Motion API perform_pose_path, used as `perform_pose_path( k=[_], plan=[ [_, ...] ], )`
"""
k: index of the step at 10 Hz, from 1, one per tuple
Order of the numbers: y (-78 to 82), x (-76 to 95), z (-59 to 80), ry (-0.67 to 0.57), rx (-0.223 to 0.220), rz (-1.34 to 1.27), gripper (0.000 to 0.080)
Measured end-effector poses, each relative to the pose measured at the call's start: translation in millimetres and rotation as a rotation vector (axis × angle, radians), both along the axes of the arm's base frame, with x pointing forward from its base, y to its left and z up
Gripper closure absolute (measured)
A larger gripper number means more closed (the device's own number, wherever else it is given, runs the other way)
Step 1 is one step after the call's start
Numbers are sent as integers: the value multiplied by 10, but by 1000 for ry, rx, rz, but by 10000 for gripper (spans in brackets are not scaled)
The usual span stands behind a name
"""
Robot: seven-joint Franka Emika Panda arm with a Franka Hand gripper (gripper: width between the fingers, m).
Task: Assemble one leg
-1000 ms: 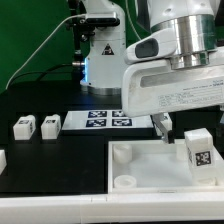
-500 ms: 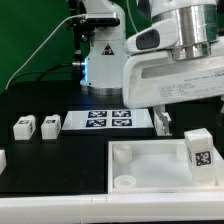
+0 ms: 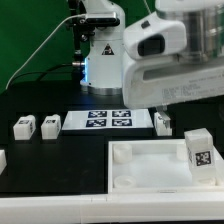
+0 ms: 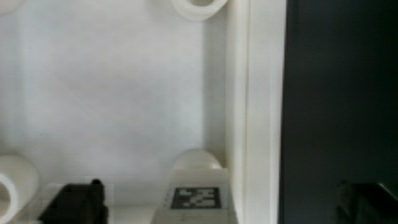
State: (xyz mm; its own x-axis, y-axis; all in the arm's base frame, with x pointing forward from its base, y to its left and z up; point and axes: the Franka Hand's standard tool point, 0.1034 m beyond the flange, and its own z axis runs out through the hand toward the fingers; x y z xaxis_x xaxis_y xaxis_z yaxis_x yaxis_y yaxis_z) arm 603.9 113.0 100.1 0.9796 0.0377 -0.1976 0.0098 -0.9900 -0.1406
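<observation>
Tool (image 4: 222, 205) wide open, empty, above leg (image 3: 198, 150) standing in tray (image 3: 140, 165); risk: unsecured leg topples if tool clips it descending.

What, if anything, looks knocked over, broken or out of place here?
Nothing stands out. One leg stands upright in the tray at the exterior view's right; two more legs sit side by side, apart, on the black table. No damage shows.

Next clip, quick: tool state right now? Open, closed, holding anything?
Tool: open wide, holding nothing; the leg stands ungripped on the tray.
</observation>
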Motion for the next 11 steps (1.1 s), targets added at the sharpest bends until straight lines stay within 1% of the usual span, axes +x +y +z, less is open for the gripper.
perform_pose_path(
  k=[1,4,5,6,8,9,11],
  plan=[
    [0,53,-24,-16,-1,-3,151],
    [3,83,-28,-26,-12,11,151],
    [2,105,-11,-31,-12,11,151],
    [16,157,12,-55,-33,20,151],
    [20,245,26,-104,-59,67,151],
    [14,278,7,-125,-59,70,151],
    [-36,302,-99,-154,-46,57,151]
  ],
)
